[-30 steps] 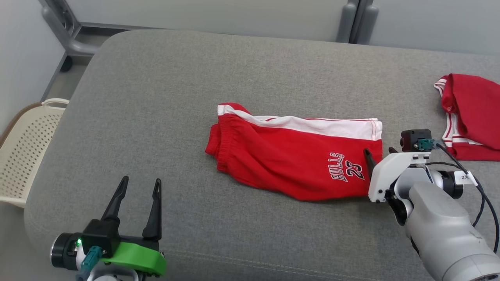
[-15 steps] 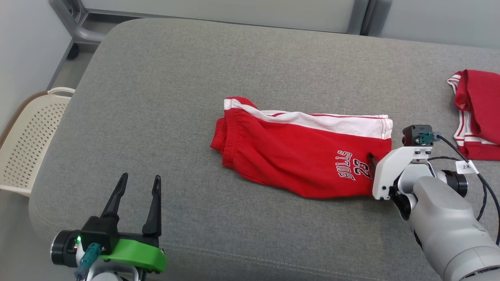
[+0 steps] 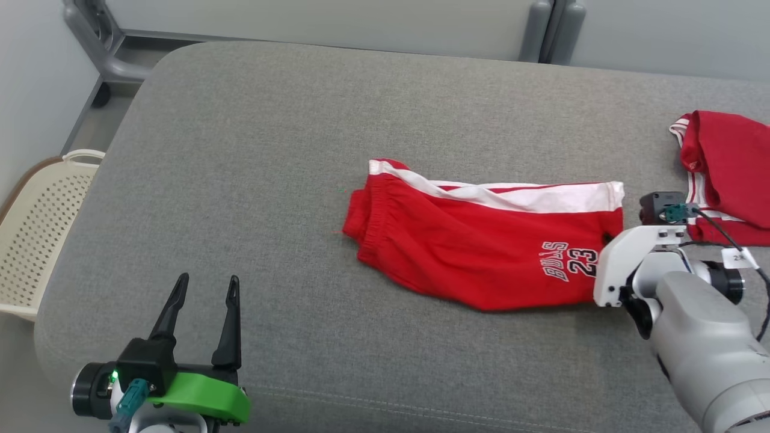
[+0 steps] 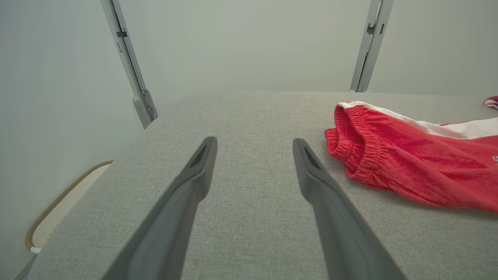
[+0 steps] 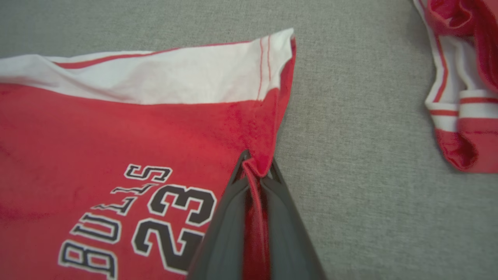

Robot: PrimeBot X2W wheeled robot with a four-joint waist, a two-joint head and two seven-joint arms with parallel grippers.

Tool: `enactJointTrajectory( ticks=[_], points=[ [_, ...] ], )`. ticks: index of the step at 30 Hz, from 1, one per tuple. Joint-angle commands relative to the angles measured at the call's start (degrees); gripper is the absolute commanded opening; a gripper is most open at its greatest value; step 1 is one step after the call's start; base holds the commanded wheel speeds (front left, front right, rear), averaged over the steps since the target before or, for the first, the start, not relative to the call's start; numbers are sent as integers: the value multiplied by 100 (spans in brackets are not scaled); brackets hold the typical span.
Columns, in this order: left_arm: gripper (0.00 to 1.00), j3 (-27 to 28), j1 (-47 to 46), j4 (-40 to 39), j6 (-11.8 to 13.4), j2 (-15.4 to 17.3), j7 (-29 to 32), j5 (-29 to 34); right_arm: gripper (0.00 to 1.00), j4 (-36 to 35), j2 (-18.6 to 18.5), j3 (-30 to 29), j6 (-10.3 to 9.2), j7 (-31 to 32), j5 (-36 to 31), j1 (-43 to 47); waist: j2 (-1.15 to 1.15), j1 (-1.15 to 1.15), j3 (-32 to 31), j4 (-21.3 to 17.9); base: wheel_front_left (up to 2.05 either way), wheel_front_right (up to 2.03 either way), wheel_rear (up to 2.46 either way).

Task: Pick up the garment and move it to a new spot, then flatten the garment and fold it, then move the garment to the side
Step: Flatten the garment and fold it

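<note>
A second red-and-white garment (image 3: 728, 174) lies bunched at the right edge of the grey fabric bench (image 3: 271, 150). A cream perforated basket (image 3: 42, 228) stands beyond its left edge. The white-striped red shorts (image 3: 481, 240) lie right of the bench's middle. The right gripper (image 5: 255, 171) pinches their hem, fingers closed. The left gripper (image 3: 207, 278), spread wide and empty, hovers near the front left corner.
</note>
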Motion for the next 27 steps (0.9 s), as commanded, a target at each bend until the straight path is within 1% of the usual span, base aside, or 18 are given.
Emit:
enactJointTrajectory(
  ticks=[1,3,7,11,12,14,20,24,27],
  points=[
    [100,8,42,-16,-13,0,0,24,0,27,-183,32,-13,-58,9,75,0,0,-95,-114,0,0,0],
    [100,4,55,-32,-13,-11,0,34,0,8,-234,78,-12,-82,61,76,0,0,-126,-169,0,0,0],
    [100,3,104,-34,-13,-28,0,33,0,-241,-200,243,-11,17,330,128,0,0,-158,-283,0,0,0],
    [100,-13,111,0,-14,-40,-1,28,0,-818,-84,412,-11,287,1053,226,0,0,-199,-355,0,0,0],
    [100,-13,111,0,-14,-40,-1,28,0,-818,-84,412,-11,287,1053,226,0,0,-199,-355,0,0,0],
    [100,-15,111,13,-14,-46,0,25,0,-1239,-70,563,-10,530,1525,313,0,0,-228,-374,0,0,0],
    [100,-51,148,37,-14,-56,0,5,0,-2568,-342,1131,-9,1128,2913,544,0,0,-308,-385,0,0,0],
    [100,-97,140,47,-14,-74,0,-12,0,-3198,-458,1412,-8,1372,3670,663,0,0,-346,-327,0,0,0],
    [100,-126,125,46,-15,-88,0,-23,0,-3512,-469,1589,-8,1526,4135,733,0,0,-370,-265,0,0,0]
  ],
)
